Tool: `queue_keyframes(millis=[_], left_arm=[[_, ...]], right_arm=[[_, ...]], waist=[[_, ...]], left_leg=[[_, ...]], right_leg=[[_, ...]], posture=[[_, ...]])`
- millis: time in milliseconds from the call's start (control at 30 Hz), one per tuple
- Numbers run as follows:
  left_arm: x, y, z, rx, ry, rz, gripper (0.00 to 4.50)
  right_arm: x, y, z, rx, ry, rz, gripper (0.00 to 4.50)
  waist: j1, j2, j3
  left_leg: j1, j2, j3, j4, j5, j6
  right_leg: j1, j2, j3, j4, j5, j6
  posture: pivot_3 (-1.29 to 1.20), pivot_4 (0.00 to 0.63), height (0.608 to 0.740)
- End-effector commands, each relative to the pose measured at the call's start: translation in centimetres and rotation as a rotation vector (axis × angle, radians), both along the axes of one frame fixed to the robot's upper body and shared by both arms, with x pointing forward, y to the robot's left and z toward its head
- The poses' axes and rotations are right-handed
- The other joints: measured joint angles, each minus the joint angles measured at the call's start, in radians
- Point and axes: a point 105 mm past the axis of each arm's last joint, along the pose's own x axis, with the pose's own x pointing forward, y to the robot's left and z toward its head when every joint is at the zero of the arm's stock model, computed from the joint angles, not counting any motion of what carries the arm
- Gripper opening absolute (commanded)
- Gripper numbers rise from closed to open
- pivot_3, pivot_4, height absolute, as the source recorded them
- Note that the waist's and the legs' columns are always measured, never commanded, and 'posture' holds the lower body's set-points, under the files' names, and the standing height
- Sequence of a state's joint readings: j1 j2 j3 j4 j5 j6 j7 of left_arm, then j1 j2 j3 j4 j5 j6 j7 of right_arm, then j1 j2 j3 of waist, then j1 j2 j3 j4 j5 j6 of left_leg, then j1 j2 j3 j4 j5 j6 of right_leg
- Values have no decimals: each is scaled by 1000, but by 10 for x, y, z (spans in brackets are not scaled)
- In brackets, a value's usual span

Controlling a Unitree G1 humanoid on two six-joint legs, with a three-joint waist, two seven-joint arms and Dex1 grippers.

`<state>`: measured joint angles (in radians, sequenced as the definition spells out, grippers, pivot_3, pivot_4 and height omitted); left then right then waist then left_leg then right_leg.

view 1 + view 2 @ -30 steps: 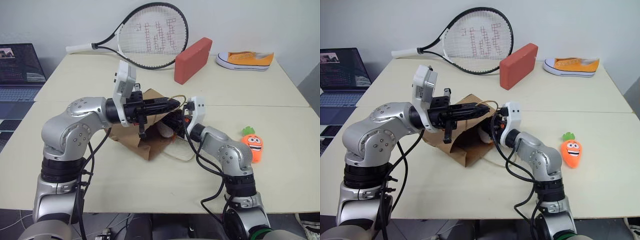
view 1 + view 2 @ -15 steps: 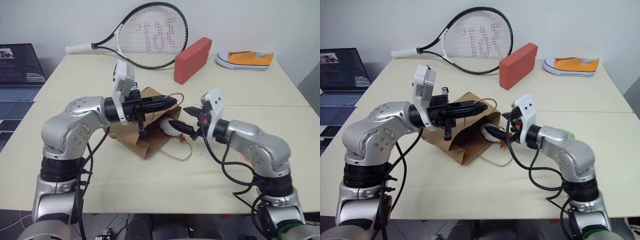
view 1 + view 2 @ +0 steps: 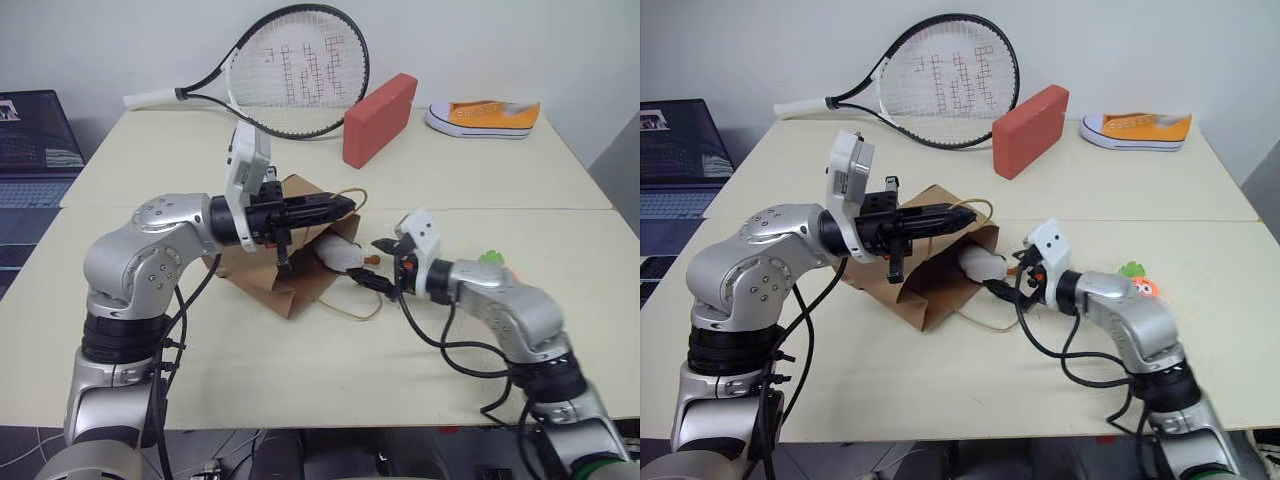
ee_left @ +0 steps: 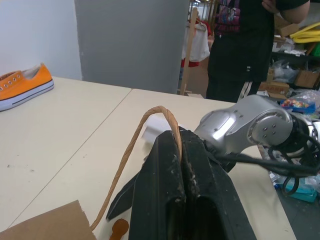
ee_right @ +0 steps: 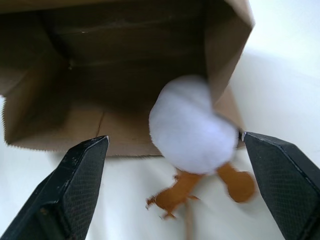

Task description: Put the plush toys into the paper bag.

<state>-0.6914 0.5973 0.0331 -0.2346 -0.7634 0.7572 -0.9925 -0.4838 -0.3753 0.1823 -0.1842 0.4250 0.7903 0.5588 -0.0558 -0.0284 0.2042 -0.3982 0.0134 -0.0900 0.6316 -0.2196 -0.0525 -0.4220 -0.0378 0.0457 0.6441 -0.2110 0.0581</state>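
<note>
Just ahead of the right gripper [image 5: 172, 200], whose jaws stand wide with nothing between them, the white egg plush toy with orange feet [image 5: 192, 132] lies half inside the mouth of the brown kraft paper bag [image 3: 290, 275], feet sticking out. Left gripper [image 3: 335, 207] is clamped tight on the bag's tan twisted-paper loop handle [image 4: 150, 130], likely to hold the mouth open. Orange carrot plush toy with green top [image 3: 1135, 283] sits on the cream table [image 3: 300, 370] behind the right arm, not bagged yet.
</note>
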Motion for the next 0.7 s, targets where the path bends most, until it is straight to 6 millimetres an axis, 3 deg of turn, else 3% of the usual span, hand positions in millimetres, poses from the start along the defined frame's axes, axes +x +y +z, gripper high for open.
queue_keyframes(millis=[33, 133, 233, 567, 600, 700], left_arm=[[-5, -1, 7, 1, -43, -9, 0], [-5, -1, 6, 2, -41, -8, 0], [-6, 0, 6, 5, -40, -9, 0], [-5, 3, 4, 13, -40, -5, 0], [-4, 4, 3, 14, -40, -5, 0], [-4, 5, 3, 20, -42, -2, 0]], right_arm=[[7, 3, 3, -1, -44, -12, 4475], [8, 9, -9, -43, -50, 0, 4475], [11, 14, -16, -58, -58, -4, 3880], [15, 22, -17, -70, -123, -11, 266], [14, 22, -15, -71, -136, -8, 34], [10, 24, -3, -51, -165, 11, 34]], waist=[[3, 0, 0], [2, 0, 0], [1, 0, 0], [0, 0, 0], [0, 0, 0], [0, 0, 0]], left_leg=[[0, 0, 0, 0, 0, 0], [0, 0, 0, 0, 0, 0], [0, 0, 0, 0, 0, 0], [0, 0, 0, 0, 0, 0], [0, 0, 0, 0, 0, 0], [0, 0, 0, 0, 0, 0]], right_leg=[[0, 0, 0, 0, 0, 0], [0, 0, 0, 0, 0, 0], [0, 0, 0, 0, 0, 0], [0, 0, 0, 0, 0, 0], [0, 0, 0, 0, 0, 0], [0, 0, 0, 0, 0, 0]], posture=[[0, 150, 740], [0, 150, 740], [0, 150, 740], [0, 150, 740], [0, 150, 740], [0, 150, 740]])
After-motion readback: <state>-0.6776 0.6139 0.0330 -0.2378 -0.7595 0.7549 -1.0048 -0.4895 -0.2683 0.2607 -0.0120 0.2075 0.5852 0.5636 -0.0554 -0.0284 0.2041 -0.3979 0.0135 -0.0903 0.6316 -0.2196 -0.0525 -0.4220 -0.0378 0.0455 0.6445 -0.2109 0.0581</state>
